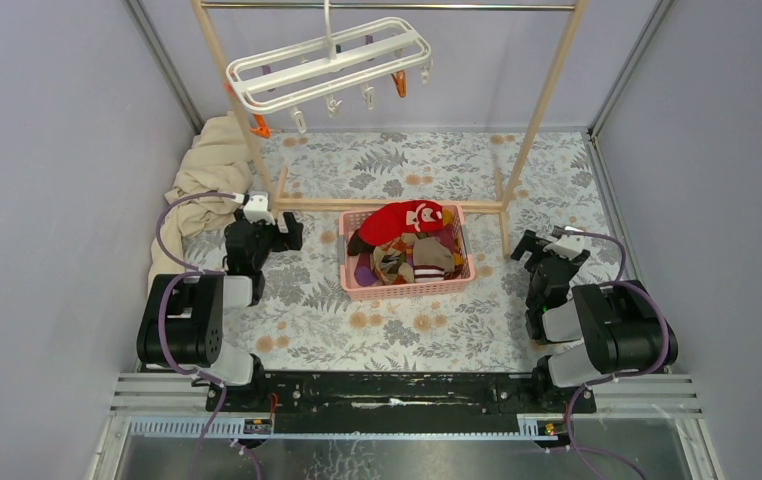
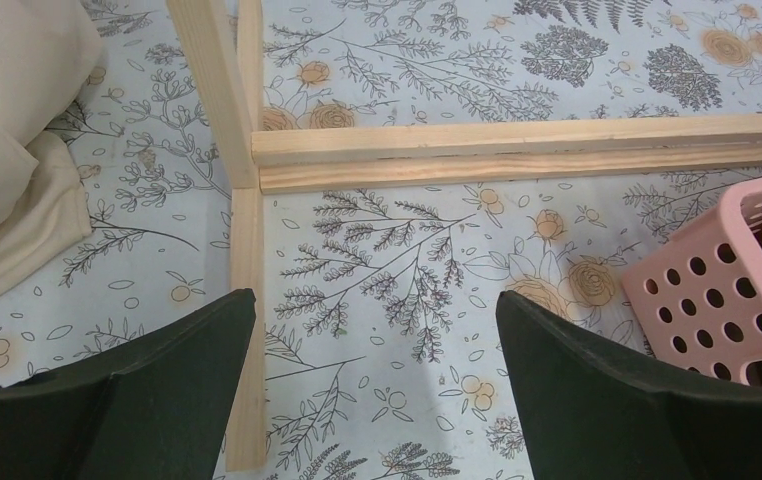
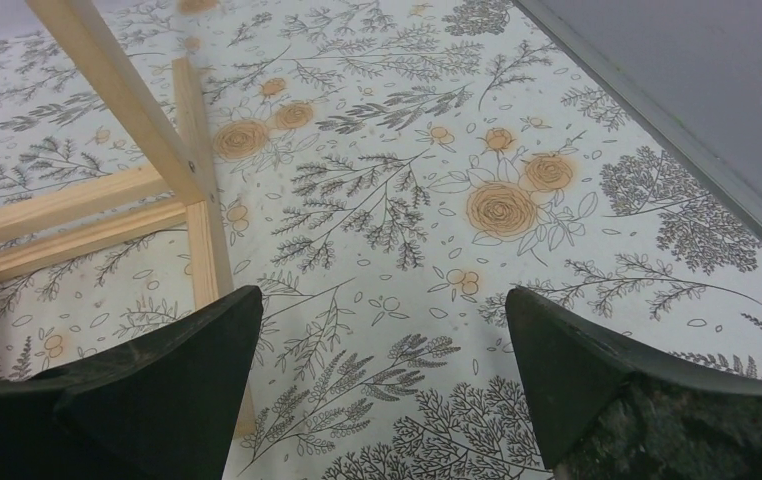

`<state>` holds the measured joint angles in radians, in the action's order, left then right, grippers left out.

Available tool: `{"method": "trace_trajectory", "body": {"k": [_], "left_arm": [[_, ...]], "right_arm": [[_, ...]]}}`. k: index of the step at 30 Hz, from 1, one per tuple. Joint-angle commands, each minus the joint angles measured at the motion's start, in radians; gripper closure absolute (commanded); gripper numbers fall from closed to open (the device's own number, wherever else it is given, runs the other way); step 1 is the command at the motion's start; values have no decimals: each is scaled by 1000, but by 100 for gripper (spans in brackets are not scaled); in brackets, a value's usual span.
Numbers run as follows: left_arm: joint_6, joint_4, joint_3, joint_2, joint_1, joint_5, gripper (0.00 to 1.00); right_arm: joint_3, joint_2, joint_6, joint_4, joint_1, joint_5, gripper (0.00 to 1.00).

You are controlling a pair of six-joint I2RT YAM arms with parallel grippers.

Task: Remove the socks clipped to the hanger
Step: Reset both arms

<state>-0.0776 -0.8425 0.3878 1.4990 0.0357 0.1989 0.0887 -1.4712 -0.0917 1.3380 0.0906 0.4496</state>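
Note:
The white hanger (image 1: 329, 62) hangs tilted from the metal rail at the back, its small clips dangling with no sock on them. The socks (image 1: 407, 240), red, brown, beige and striped, lie piled in the pink basket (image 1: 407, 288) in the middle of the table. My left gripper (image 1: 292, 233) is open and empty, low over the table left of the basket. It also shows in the left wrist view (image 2: 375, 305). My right gripper (image 1: 530, 247) is open and empty, right of the basket. It also shows in the right wrist view (image 3: 384, 300).
A wooden-post rack (image 1: 397, 204) with a metal rail stands behind the basket; its base bars show in the left wrist view (image 2: 517, 150) and right wrist view (image 3: 197, 230). A beige cloth (image 1: 207, 170) lies bunched at the far left. Grey walls enclose the floral-covered table.

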Motion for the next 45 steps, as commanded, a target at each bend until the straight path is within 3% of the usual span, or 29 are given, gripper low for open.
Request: {"method": "trace_trajectory", "body": {"k": [1, 9, 12, 20, 35, 45], "left_arm": [[33, -115, -20, -5, 9, 20, 2], [25, -121, -23, -2, 8, -7, 2], [14, -155, -44, -6, 9, -34, 1], [-28, -397, -164, 9, 8, -132, 2], [5, -375, -152, 21, 0, -84, 1], [7, -369, -149, 21, 0, -80, 2]], "right_arm": [[-3, -33, 36, 139, -3, -46, 0], [70, -79, 58, 48, -4, -105, 0], [135, -74, 60, -90, -2, -113, 0], [139, -81, 61, -85, -2, -111, 0], [58, -76, 131, 64, 15, -219, 0], [123, -83, 97, -49, 15, -131, 0]]}}
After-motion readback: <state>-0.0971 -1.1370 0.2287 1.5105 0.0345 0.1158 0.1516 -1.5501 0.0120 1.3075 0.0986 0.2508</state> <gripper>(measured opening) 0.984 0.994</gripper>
